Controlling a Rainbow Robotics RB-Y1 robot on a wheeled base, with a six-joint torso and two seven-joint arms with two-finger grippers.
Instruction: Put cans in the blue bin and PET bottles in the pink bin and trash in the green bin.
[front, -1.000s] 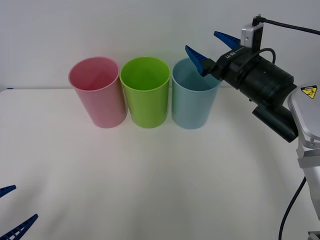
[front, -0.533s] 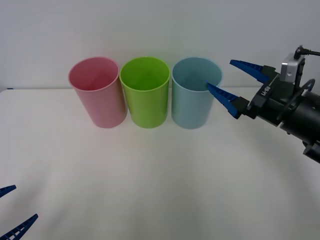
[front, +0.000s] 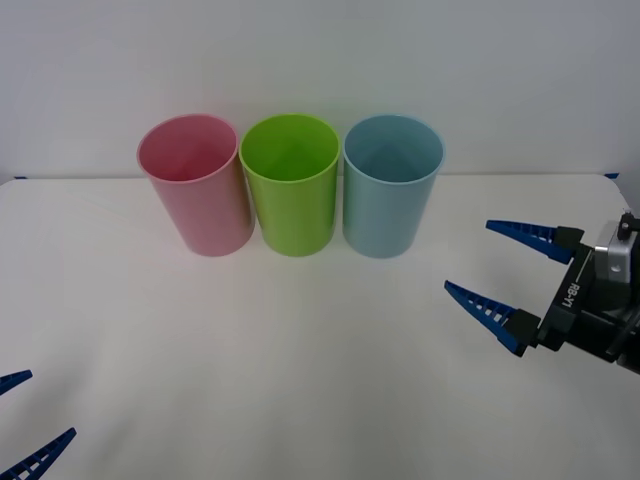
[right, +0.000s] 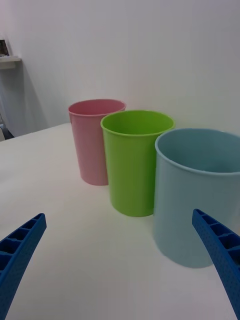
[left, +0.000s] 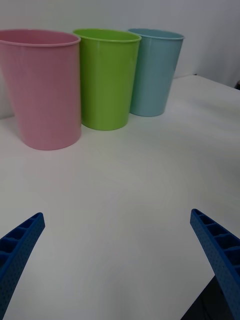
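Observation:
Three tall bins stand in a row at the back of the white table: the pink bin (front: 195, 190), the green bin (front: 292, 190) and the blue bin (front: 392, 195). My right gripper (front: 467, 257) hangs open and empty high over the table, to the right of the blue bin and nearer to me. Its wrist view looks at the blue bin (right: 192, 200), the green bin (right: 132, 165) and the pink bin (right: 92, 145) from above their rims. My left gripper (front: 50, 404) hangs open and empty at the front left corner. Cans, PET bottles and trash are out of view.
The white table (front: 300, 350) stretches bare between the bins and both grippers. A pale wall rises right behind the bins. From the left wrist, the pink bin (left: 45, 90) is closest, then the green bin (left: 105, 80) and the blue bin (left: 152, 72).
My right gripper has swung from above the blue bin's rim down and to the right, toward me, staying open. The left arm and the bins have not moved.

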